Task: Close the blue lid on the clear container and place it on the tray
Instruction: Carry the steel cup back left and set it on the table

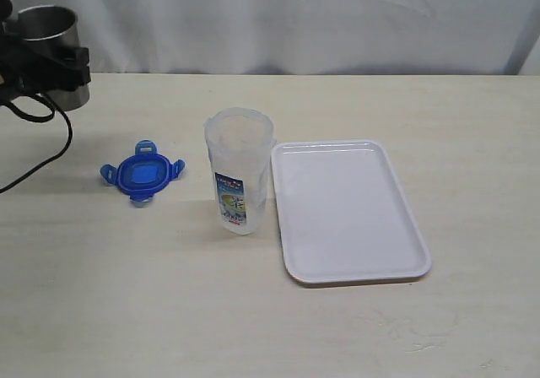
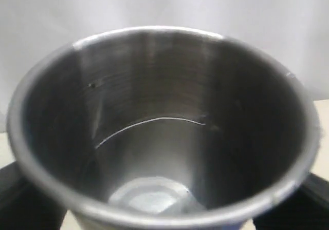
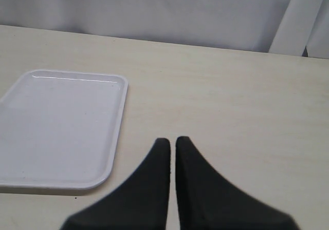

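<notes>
The clear container (image 1: 240,175) stands upright and uncovered in the middle of the table, its printed label facing the camera. The blue lid (image 1: 142,174) lies flat on the table to its left, flaps spread out. The white tray (image 1: 350,213) lies just right of the container, with nothing on it, and the right wrist view shows the tray (image 3: 56,127) too. My left gripper (image 1: 59,66) is at the far back left, closed round a steel cup (image 1: 49,53). The cup (image 2: 164,117) fills the left wrist view, with a black finger (image 2: 20,199) at each side. My right gripper (image 3: 172,140) is shut and holds nothing, over bare table beside the tray.
A black cable (image 1: 42,154) trails from the left arm across the table's left edge. A white curtain (image 1: 295,15) hangs behind the table. The right arm is outside the exterior view.
</notes>
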Robot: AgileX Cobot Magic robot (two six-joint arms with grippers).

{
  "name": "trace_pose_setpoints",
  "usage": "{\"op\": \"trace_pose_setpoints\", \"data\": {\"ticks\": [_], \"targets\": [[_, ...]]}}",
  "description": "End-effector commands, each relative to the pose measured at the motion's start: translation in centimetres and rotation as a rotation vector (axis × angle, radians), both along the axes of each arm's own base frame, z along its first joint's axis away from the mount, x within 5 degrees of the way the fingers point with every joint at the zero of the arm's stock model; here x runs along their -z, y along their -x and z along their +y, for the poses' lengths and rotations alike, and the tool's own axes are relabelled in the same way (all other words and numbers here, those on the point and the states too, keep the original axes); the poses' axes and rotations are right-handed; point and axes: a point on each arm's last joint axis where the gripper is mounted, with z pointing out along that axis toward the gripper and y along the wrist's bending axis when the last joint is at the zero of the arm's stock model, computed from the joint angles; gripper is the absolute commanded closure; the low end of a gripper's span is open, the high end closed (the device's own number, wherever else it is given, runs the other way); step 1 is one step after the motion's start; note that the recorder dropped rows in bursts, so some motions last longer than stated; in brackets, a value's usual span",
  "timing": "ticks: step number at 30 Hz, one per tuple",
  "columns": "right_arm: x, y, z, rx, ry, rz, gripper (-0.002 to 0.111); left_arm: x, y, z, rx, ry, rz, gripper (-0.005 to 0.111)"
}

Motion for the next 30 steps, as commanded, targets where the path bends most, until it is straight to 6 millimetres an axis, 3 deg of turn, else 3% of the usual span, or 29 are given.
{"op": "trace_pose_setpoints", "data": {"ticks": [1,13,23,30], "targets": [[0.1,0.0,0.0,0.004,-0.006,0.000,0.104,1.1,-2.4,1.7,-0.034,0.027,-0.066,0.107],[0.1,0.0,0.0,0.004,-0.006,0.000,0.104,7.0,-5.9,1.7,-0.006,0.037,-0.060,0.107],[0.1,0.0,0.0,0.004,-0.006,0.000,0.104,9.7,-6.1,1.7,-0.003,0.039,-0.008,0.107],[0.1,0.0,0.0,0.004,-0.006,0.000,0.104,9.9,-6.1,1.7,-0.004,0.040,-0.002,0.105]]}}
